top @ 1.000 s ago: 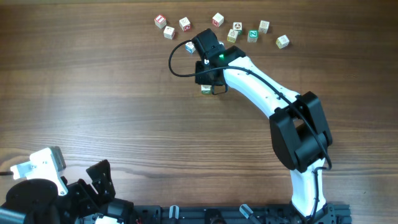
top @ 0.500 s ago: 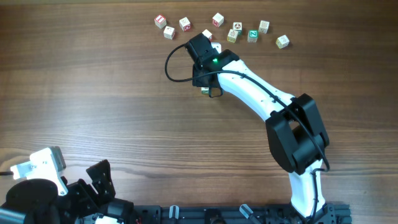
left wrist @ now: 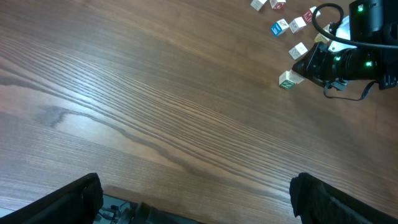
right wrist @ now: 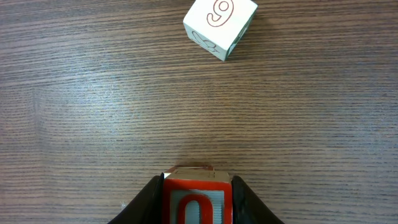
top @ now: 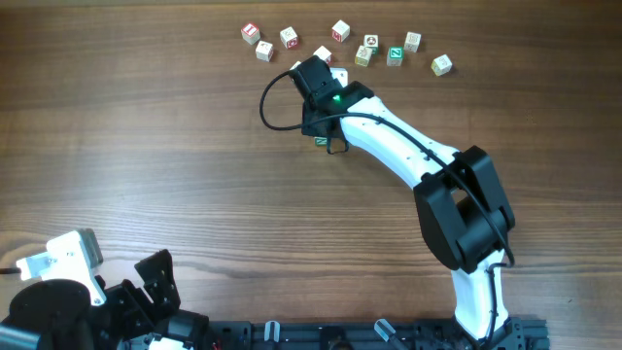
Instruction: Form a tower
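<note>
Tower (top: 321, 142) of tiny pale wooden cubes, green print on one face, standing midway out on the tabletop (top: 146, 175); number of levels hard to tell. Nearest, left claw (left wrist: 196, 186) released, splayed wide, holding nothing. Farther out, right claw (right wrist: 197, 190) clenched on a red-printed cube (right wrist: 196, 205), just above the tower; touching or apart, cannot tell. Just beyond, a cube marked 9 (right wrist: 219, 28); farthest, loose cubes (top: 340, 31) in a ragged row. Probably light, stiff, smooth-faced, easily toppled. Best taken on two opposite flat faces, squarely, then lowered gently from above.
</note>
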